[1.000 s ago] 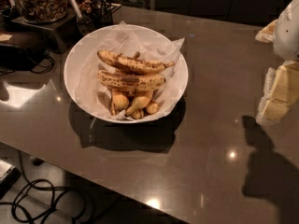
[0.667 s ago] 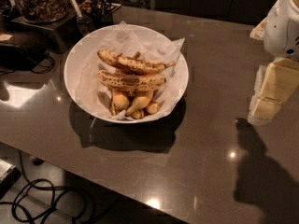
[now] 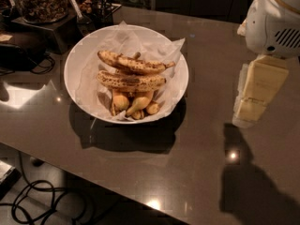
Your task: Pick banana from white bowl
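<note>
The white bowl (image 3: 75,55) stands on the dark table, left of centre, lined with crinkled white paper. Two spotted yellow bananas lie across it: one at the top (image 3: 133,64) and one just below it (image 3: 131,81). Small yellowish fruits (image 3: 133,103) sit under them at the front. My gripper (image 3: 247,112) hangs from the white arm (image 3: 274,20) at the right, pointing down above the table. It is to the right of the bowl, apart from it, and holds nothing that I can see.
A jar of nuts on a black stand (image 3: 40,6) and a holder with utensils (image 3: 93,8) stand behind the bowl at the far left. Black cables (image 3: 33,200) lie on the floor below the table's front edge. The gripper's shadow (image 3: 248,182) falls at the front right.
The arm and gripper have moved left, further into view and closer to the bowl. The bowl and bananas have not moved.
</note>
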You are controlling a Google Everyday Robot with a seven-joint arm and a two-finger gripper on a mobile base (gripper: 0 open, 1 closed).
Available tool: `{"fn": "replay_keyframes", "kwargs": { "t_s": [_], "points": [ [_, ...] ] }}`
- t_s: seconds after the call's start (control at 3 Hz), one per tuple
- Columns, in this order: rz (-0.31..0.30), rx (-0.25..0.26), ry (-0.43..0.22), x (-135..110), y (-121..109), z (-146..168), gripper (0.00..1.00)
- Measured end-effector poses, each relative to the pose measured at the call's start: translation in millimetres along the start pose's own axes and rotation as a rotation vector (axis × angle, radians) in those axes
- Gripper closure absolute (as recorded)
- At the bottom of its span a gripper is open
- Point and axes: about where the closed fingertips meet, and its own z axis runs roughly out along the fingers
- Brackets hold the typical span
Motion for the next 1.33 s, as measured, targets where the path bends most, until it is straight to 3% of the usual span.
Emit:
{"fn": "replay_keyframes", "kwargs": {
  "t_s": [0.33,0.67,1.0,1.33],
  "points": [
    [-0.047,-0.015,-0.026,-19.9,15.3,1.2,0.0],
    [-0.096,-0.06,-0.011,-50.2,34.0,12.8,0.0],
    [-0.156,-0.056,0.005,-80.4,41.3,16.5,0.0],
    [-0.154,-0.025,-0.017,-84.2,41.6,7.3,0.0]
  ]
}}
